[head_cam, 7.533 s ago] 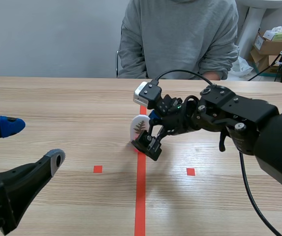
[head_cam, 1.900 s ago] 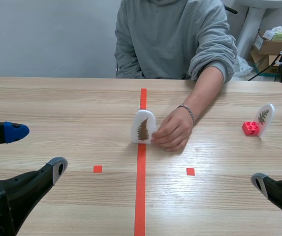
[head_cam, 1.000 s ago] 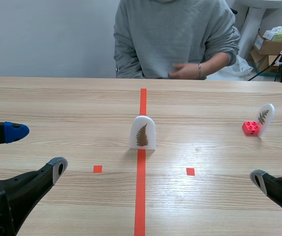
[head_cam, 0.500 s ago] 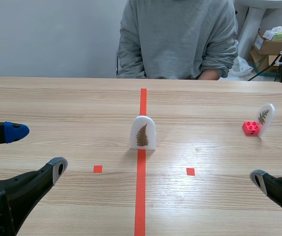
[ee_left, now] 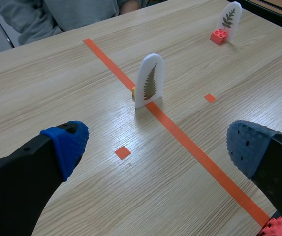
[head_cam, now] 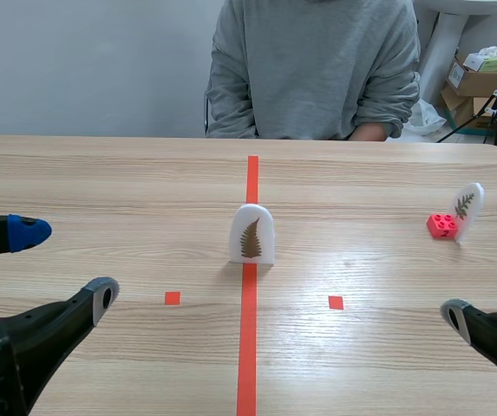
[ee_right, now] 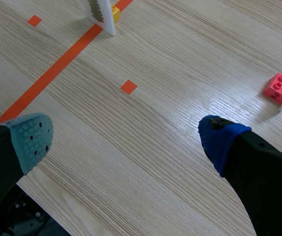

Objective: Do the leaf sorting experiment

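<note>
Two black arms lie low at the bottom corners of the scene view, with the piece to be sorted standing between them. At the lower left, the left gripper (head_cam: 62,263) is held nearly level with the wooden table (head_cam: 127,182). Its fingers are spread wide with nothing between them, the blue pad toward the frame's left edge and the grey pad nearer the middle.

In the centre of the frame a white arched card (head_cam: 251,234) printed with a brown fern leaf stands upright on the orange-red tape line, its face toward the robot. The wrist views show a small yellow brick (ee_left: 133,90) touching its back, most likely a foot that keeps it standing. Because it sits on the dividing line, it reads as the card waiting to go to one side.

At top centre a person in a grey sweatshirt (head_cam: 313,69) sits across the table, with no hand over it.

At centre right, near the table's edge, a second leaf card (head_cam: 467,208) stands touching a red brick (head_cam: 442,225). I judge this one already sorted to that side.

At the lower right, the right gripper (head_cam: 484,286) mirrors the left. It is low and empty with its fingers wide apart, and it is well apart from both cards.
</note>
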Controlling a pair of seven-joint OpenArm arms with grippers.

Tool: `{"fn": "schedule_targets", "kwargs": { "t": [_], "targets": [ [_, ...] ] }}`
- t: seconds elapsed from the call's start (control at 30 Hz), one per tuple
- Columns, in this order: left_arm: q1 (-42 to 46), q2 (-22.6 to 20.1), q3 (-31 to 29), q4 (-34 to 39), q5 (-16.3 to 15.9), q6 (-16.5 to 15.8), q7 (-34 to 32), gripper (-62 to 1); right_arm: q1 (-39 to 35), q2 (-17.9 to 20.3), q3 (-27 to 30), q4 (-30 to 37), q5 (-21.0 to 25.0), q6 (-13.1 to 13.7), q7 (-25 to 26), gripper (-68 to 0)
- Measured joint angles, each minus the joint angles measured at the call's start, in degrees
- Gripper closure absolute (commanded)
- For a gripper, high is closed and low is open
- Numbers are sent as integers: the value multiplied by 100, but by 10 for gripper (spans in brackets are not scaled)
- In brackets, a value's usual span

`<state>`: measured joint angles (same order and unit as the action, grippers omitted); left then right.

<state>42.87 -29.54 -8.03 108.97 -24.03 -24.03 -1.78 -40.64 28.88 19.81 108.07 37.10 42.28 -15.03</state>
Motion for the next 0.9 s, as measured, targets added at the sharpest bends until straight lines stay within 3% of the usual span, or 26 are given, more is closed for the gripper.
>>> {"fn": "schedule_targets", "kwargs": {
  "t": [0.67, 0.8, 0.9],
  "targets": [
    [0, 2, 0, 0, 0, 0, 0, -602, 181, 44, 0, 0, -267, 0, -151, -606],
    [0, 0, 0, 0, 0, 0, 0, -602, 638, 422, -151, -7, -570, -133, -146, -606],
    [0, 0, 0, 0, 0, 0, 0, -602, 1156, 826, -717, -177, -802, -380, -35, -606]
  ]
}}
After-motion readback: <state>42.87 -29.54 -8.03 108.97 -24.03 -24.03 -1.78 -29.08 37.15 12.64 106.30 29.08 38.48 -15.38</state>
